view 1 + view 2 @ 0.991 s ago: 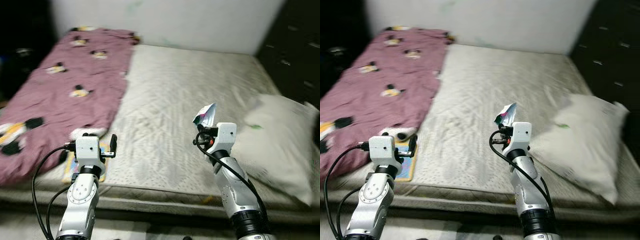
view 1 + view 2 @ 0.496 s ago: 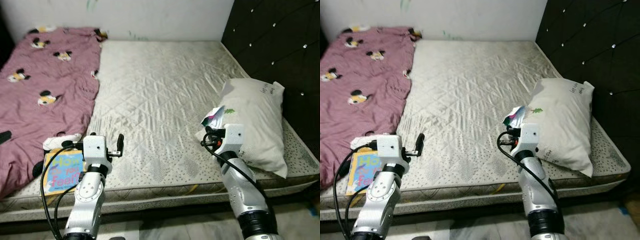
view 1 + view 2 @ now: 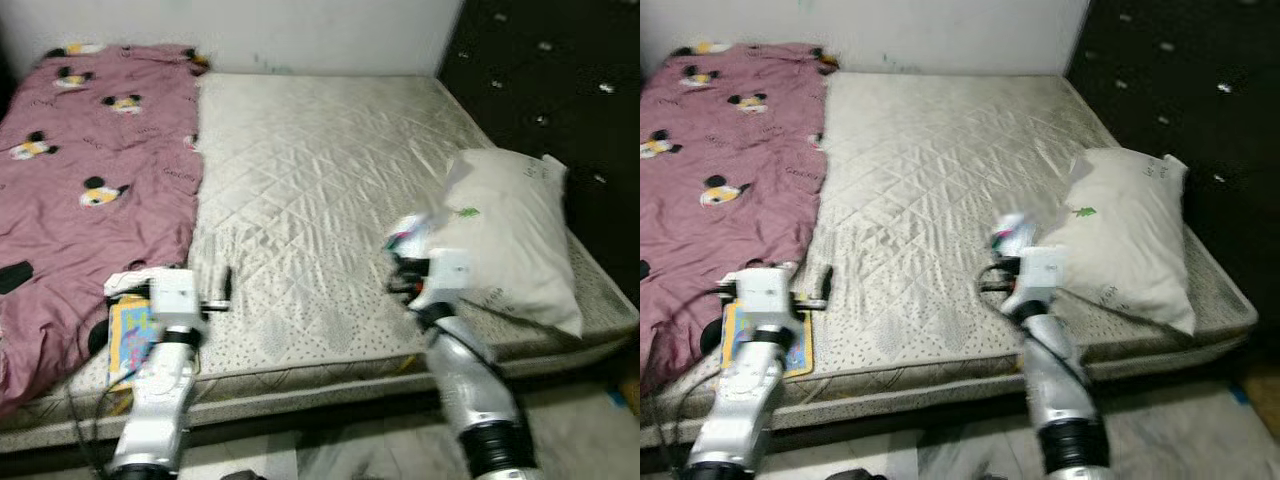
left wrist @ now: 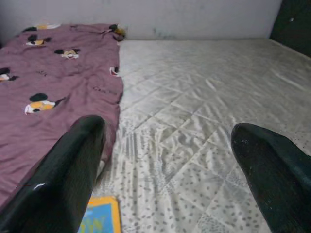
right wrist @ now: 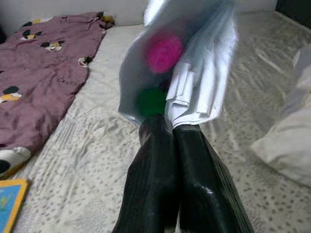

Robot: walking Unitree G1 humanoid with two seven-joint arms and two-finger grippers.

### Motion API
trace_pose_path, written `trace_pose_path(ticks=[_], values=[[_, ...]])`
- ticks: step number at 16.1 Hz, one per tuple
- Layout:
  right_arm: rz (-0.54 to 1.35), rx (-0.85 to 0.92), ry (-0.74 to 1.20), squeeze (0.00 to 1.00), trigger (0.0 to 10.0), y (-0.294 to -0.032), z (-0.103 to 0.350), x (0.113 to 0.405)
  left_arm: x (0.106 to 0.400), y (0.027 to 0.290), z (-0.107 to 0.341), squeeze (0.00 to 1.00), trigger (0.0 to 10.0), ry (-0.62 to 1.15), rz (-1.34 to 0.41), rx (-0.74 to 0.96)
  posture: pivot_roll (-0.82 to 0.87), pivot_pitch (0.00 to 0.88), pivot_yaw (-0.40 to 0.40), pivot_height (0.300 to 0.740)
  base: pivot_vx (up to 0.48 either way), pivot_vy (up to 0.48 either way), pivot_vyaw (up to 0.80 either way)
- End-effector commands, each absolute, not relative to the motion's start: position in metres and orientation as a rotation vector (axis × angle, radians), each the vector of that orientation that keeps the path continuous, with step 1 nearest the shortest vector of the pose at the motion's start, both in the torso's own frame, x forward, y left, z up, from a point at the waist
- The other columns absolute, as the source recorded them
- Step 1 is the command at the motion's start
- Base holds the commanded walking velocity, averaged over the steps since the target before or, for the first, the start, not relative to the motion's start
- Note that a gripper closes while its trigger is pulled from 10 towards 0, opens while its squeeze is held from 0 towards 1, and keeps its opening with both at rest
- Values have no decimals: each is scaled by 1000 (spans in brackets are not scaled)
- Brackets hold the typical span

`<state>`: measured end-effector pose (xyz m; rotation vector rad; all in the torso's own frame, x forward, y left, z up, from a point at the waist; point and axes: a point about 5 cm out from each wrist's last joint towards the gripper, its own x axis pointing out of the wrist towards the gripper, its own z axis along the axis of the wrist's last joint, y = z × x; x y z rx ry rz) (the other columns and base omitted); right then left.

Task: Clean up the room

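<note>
My right gripper (image 5: 170,133) is shut on a crumpled silvery wrapper (image 5: 187,63) with pink and green print. It holds the wrapper (image 3: 408,235) above the mattress (image 3: 320,170), just left of the white pillow (image 3: 515,230). My left gripper (image 4: 167,145) is open and holds nothing, its two black fingers (image 4: 63,179) spread wide over the mattress's near left part. Close beside it, a blue and yellow children's book (image 3: 127,335) lies at the mattress edge, next to the pink cartoon-mouse blanket (image 3: 90,170).
The bed fills the scene: grey quilted mattress, pink blanket along its left side, pillow at the right by a dark tufted headboard (image 3: 545,80). A white wall (image 3: 250,30) stands behind. Floor (image 3: 330,455) shows below the near bed edge.
The camera has swung from left to right, then a little back left, and the picture is blurred now. The right gripper keeps its hold on the wrapper; the left stays open.
</note>
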<state>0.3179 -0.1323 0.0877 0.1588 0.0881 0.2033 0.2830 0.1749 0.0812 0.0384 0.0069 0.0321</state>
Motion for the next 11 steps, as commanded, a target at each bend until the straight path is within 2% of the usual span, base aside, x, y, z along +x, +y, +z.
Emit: trace_pose_path(ticks=[1,10,11], values=[[175,145,97,0,10000,-142,85,318,283,168,80,0,10000,14,13,22,-5,111,-42,740,0,352,0],[205,121,90,0,10000,-139,85,317,284,168,80,0,10000,13,12,26,-5,103,-42,740,0,352,0],[212,116,87,0,10000,-138,86,317,284,167,80,0,10000,12,11,27,-5,103,-42,740,0,352,800]])
